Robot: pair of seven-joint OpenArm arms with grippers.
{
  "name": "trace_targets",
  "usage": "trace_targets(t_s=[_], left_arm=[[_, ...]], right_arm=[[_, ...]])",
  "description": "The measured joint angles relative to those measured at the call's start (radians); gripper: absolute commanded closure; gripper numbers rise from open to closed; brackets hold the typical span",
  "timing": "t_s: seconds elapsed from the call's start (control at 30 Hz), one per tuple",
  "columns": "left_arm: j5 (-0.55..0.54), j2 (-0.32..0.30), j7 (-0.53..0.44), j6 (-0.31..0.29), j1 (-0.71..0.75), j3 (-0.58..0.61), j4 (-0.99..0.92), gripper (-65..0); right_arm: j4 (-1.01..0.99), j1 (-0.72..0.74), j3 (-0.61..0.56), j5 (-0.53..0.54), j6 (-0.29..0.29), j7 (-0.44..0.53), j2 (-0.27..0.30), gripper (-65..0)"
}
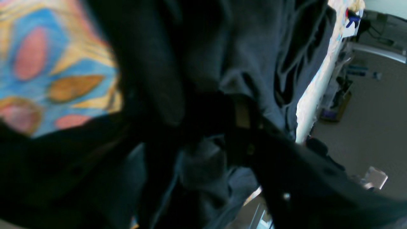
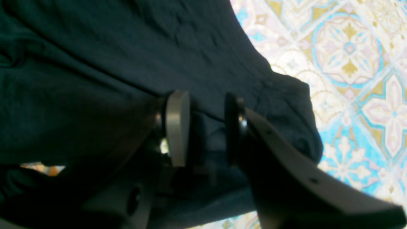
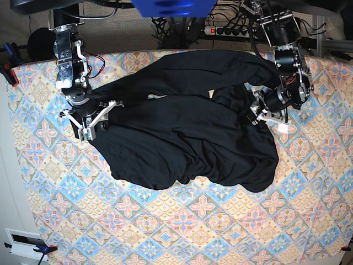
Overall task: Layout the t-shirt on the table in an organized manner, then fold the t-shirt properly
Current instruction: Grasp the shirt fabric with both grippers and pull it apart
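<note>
Right wrist view, close in: the right claw [image 2: 206, 130] stood partly open, its two pads apart with a dark fold of the t-shirt [image 2: 95, 63] between them; whether the pads pinched the cloth could not be told. Left wrist view: the left claw [image 1: 222, 127] sat buried in bunched black fabric, too dark and blurred to say how wide it stood or whether it gripped. Base view, farther off: the t-shirt [image 3: 187, 132] lay rumpled across the upper middle of the patterned bench [image 3: 165, 221], the right claw [image 3: 88, 124] at one edge, the left claw [image 3: 265, 110] at the other.
</note>
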Motion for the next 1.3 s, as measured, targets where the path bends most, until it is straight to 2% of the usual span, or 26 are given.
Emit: trace_targets(t_s=[0.1, 0.2, 0.27, 0.37, 0.53, 0.57, 0.63, 0.7, 0.87, 0.97, 1.03, 1.07, 1.17, 1.3], left_arm=[[0.025, 0.010, -0.002, 0.000, -0.010, 0.006, 0.004, -30.6], [0.024, 0.010, -0.011, -0.001, -0.008, 0.006, 0.004, -28.9], [0.025, 0.009, -0.012, -0.003, -0.007, 0.006, 0.004, -24.2], [0.040, 0.006, -0.014, 0.000, -0.004, 0.006, 0.003, -12.9], [0.044, 0.005, -0.014, -0.001, 0.002, 0.006, 0.002, -9.2], [0.042, 0.005, -0.016, -0.003, 0.005, 0.006, 0.002, -7.5], [0.046, 0.004, -0.015, -0.001, 0.010, 0.006, 0.002, -0.4], [0.047, 0.005, -0.014, -0.001, 0.013, 0.006, 0.002, 0.0], [0.047, 0.004, -0.010, -0.001, 0.013, 0.006, 0.002, 0.0], [0.039, 0.001, -0.010, 0.000, 0.014, 0.006, 0.008, 0.0], [0.025, -0.030, 0.016, 0.011, 0.039, 0.016, 0.061, 0.0], [-0.015, -0.049, 0.016, 0.011, 0.060, 0.015, 0.098, 0.0], [-0.111, -0.107, 0.023, 0.008, 0.105, 0.009, 0.204, 0.0], [-0.163, -0.164, 0.016, 0.005, 0.116, 0.013, 0.298, 0.0]], right_arm=[[0.000, 0.000, 0.000, 0.000, 0.000, 0.001, -0.001, -18.3], [0.000, 0.001, 0.000, 0.000, 0.000, 0.001, 0.000, -18.3], [0.000, 0.000, 0.000, 0.000, 0.000, 0.000, 0.000, -18.0], [0.005, -0.007, -0.006, 0.004, 0.001, 0.004, -0.001, -17.9], [0.008, -0.010, -0.041, -0.003, 0.002, 0.004, -0.032, -17.9], [0.007, -0.008, -0.054, 0.002, 0.003, 0.003, -0.035, -17.9], [0.003, -0.006, -0.078, 0.003, 0.003, 0.004, -0.037, -17.8], [0.003, -0.006, -0.091, 0.003, 0.003, 0.004, -0.035, -16.4], [0.000, 0.000, -0.098, 0.003, 0.003, 0.006, -0.034, -6.5], [-0.071, 0.008, -0.098, 0.004, 0.005, 0.018, -0.035, -2.8], [-0.155, 0.003, -0.096, -0.003, -0.002, 0.013, -0.034, -2.6], [-0.182, -0.002, -0.092, 0.009, 0.007, 0.068, -0.034, -2.6], [-0.250, 0.021, -0.092, 0.013, 0.012, 0.115, -0.034, -2.6], [-0.294, 0.021, -0.093, 0.013, 0.019, 0.205, -0.034, -2.6]])
